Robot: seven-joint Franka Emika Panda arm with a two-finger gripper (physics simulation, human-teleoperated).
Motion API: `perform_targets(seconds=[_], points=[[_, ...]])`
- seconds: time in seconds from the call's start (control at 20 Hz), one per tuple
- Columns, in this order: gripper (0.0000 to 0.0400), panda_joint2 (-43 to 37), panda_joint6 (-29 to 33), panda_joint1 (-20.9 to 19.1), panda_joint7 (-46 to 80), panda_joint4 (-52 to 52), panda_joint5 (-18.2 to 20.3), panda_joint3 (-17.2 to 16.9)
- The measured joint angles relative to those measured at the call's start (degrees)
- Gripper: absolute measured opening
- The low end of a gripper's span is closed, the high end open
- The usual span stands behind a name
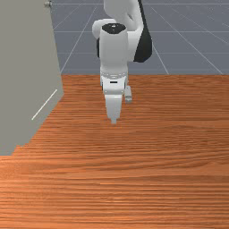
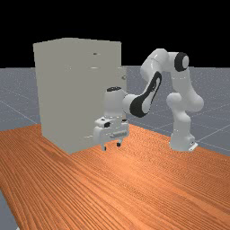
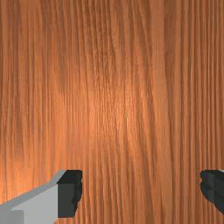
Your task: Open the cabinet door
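The grey-beige cabinet (image 2: 67,99) stands upright on the table in the far view, and its side (image 1: 27,67) rises along the front view's left. A small knob (image 1: 48,4) sits near its top edge there. My gripper (image 2: 111,147) hangs above the table in front of the cabinet, pointing down, open with nothing between its fingers. In the front view the gripper (image 1: 113,121) is to the right of the cabinet, apart from it. Seen from the wrist, the gripper (image 3: 141,190) has its two dark fingertips wide apart over bare wood.
The wooden table (image 1: 147,179) extends beneath the hand and around the cabinet's base. My arm's base (image 2: 182,141) stands at the far view's right. A thin light strip (image 1: 44,104) marks the lower part of the cabinet's side.
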Motion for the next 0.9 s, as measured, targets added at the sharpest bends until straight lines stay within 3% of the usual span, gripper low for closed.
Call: perform_targets(seconds=[0.15, 0.2, 0.25, 0.35, 0.5, 0.7, 0.9], points=[[0.0400, -0.3, -1.7, 0.1, 2.8, -1.1, -1.4, -1.7], [0.0246, -6.2, -4.3, 1.2, 16.0, -8.1, -1.8, -3.3], [0.0151, -11.3, -7.1, 2.1, 28.9, -11.4, -1.3, -4.5], [0.0057, -15.9, -10.8, 3.1, 54.0, -13.6, 0.5, -6.1], [0.0013, -17.3, -13.2, 3.4, 79.8, -14.4, 4.0, -7.5], [0.0002, -17.6, -13.7, 3.3, 86.5, -14.8, 5.3, -7.8], [0.0000, -25.0, -13.3, 3.5, 90.2, -19.3, 1.8, -7.5]])
